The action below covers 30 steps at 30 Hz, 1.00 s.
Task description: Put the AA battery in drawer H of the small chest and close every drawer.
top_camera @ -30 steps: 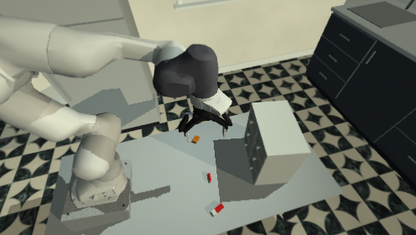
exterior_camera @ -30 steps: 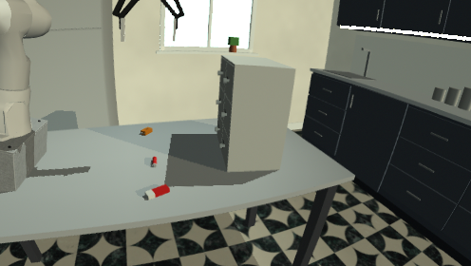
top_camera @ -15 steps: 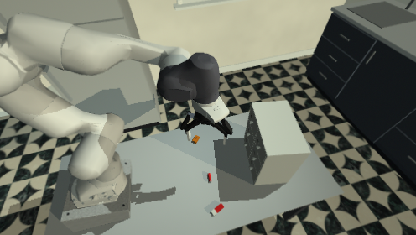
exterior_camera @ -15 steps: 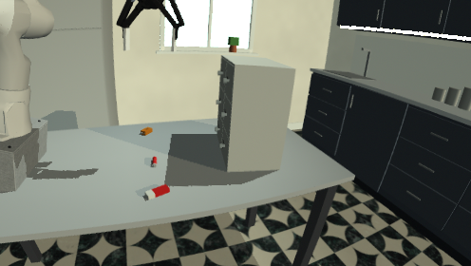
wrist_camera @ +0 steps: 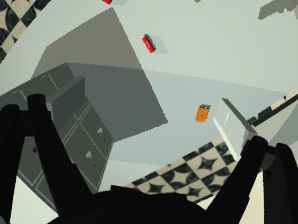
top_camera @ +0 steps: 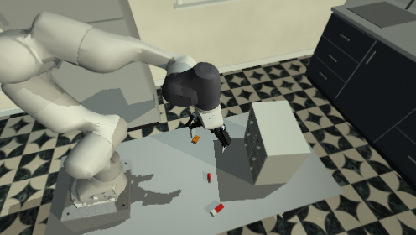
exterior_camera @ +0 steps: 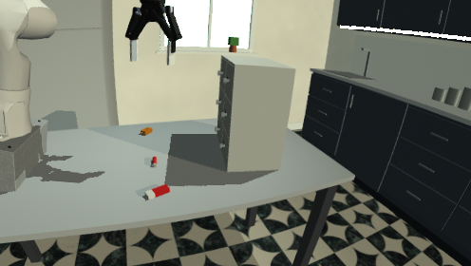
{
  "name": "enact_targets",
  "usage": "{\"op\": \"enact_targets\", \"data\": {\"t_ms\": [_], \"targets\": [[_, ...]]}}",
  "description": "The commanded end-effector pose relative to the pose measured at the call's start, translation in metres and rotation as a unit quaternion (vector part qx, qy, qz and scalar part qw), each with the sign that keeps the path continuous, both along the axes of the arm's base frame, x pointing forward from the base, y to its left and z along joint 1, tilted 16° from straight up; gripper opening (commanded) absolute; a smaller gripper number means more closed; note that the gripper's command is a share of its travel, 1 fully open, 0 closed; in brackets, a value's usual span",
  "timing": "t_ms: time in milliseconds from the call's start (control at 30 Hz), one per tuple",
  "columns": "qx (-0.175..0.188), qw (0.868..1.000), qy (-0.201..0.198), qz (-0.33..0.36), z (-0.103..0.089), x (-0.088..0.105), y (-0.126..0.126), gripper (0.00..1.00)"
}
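Open space is left above the table (top_camera: 168,168) (exterior_camera: 95,209) (wrist_camera: 225,55) between the arm's base (top_camera: 94,210) (exterior_camera: 14,166) and the chest (top_camera: 281,130) (exterior_camera: 258,114) (wrist_camera: 95,137); passage at low height is blocked by the chest, which stands tall.

Tabletop (top_camera: 168,168) (exterior_camera: 109,190) (wrist_camera: 225,55) showing pale blue-gray; chest (top_camera: 281,130) (exterior_camera: 258,119) (wrist_camera: 65,125) wearing off-white w/ dk gray front. Block (top_camera: 195,139) (exterior_camera: 146,131) (wrist_camera: 202,113) showing orange; lg cylinder (top_camera: 217,209) (exterior_camera: 158,192) red & white. Cabinets (top_camera: 356,54) (exterior_camera: 370,138) looking dk navy; floor (top_camera: 184,113) (exterior_camera: 190,247) (wrist_camera: 205,162) sporting blk/beige petal pattern.
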State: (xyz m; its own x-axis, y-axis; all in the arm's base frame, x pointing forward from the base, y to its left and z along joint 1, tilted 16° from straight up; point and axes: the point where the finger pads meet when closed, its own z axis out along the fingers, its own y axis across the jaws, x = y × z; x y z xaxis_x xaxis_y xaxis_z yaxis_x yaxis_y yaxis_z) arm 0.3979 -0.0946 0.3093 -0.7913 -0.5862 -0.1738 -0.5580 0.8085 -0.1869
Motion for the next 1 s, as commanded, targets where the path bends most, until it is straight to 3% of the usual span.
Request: {"op": "enact_targets", "data": {"t_ms": [0, 233, 500, 567, 967], "targets": [[0.021, 0.995, -0.011, -0.099, -0.003, 0.007, 0.001, 1.00], [0.047, 0.979, -0.017, -0.199, -0.019, 0.015, 0.003, 1.00], [0.074, 0.951, -0.022, -0.299, -0.036, 0.024, 0.004, 1.00], [0.074, 0.951, -0.022, -0.299, -0.036, 0.024, 0.004, 1.00], [0.103, 0.907, -0.028, -0.407, -0.055, 0.033, 0.006, 1.00]]}}
